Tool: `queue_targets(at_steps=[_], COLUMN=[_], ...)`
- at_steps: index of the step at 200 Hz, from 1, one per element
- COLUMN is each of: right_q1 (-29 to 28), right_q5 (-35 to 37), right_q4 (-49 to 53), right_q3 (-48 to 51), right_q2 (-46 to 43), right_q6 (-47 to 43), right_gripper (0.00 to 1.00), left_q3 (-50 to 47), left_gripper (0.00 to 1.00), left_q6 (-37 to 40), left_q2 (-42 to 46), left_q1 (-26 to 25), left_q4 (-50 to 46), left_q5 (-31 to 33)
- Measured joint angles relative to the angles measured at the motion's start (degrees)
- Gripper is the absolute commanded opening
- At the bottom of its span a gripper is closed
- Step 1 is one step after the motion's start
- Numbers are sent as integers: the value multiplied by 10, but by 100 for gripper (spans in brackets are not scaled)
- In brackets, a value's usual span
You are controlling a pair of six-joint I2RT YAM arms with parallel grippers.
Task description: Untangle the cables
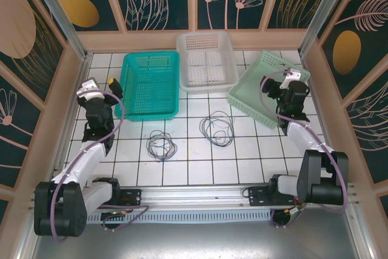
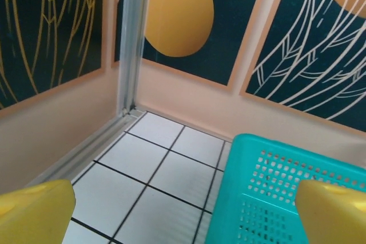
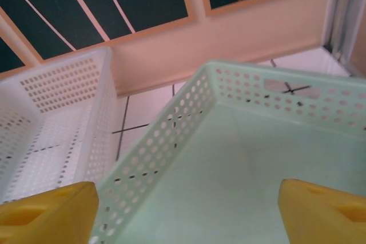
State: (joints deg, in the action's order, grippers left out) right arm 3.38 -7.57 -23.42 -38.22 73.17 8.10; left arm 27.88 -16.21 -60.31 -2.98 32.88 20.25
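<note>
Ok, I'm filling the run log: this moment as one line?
left gripper open, beside teal basket | right gripper open, over green basket | cables in two loose bundles on table, ungripped

The left arm and the right arm each bend up from their bases at the near edge, wrists raised, the left fingers and the right fingers spread wide apart.
</note>
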Motion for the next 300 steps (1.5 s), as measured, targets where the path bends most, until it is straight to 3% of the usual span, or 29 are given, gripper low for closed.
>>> queue_targets(at_steps=[28,69,131,208,262,300], right_q1=[-28,-120,-152,-182,-211,-217], right_q5=[-14,-19,-32,-35,-13,14], right_q4=[123,235,311,343,382,394], right_q3=[-90,-193,-238,-284,-276,-254], right_q2=[39,131,218,241,245,245], right_q6=[34,52,91,89,88,84], right_gripper=[76,72,73,69,69,65], left_q3=[58,173,233,320,334,334], left_gripper=[98,94,91,77,51,50], left_q6=[-31,-34,-21,-1,-5,-14], left_q2=[-18,-133,-244,-349,-385,-388], left_q1=[-24,-167,-240,-285,-287,-287], left_q4=[-97,-190,-286,-346,-383,-393], left_q5=[-45,-90,-136,-153,-137,-110])
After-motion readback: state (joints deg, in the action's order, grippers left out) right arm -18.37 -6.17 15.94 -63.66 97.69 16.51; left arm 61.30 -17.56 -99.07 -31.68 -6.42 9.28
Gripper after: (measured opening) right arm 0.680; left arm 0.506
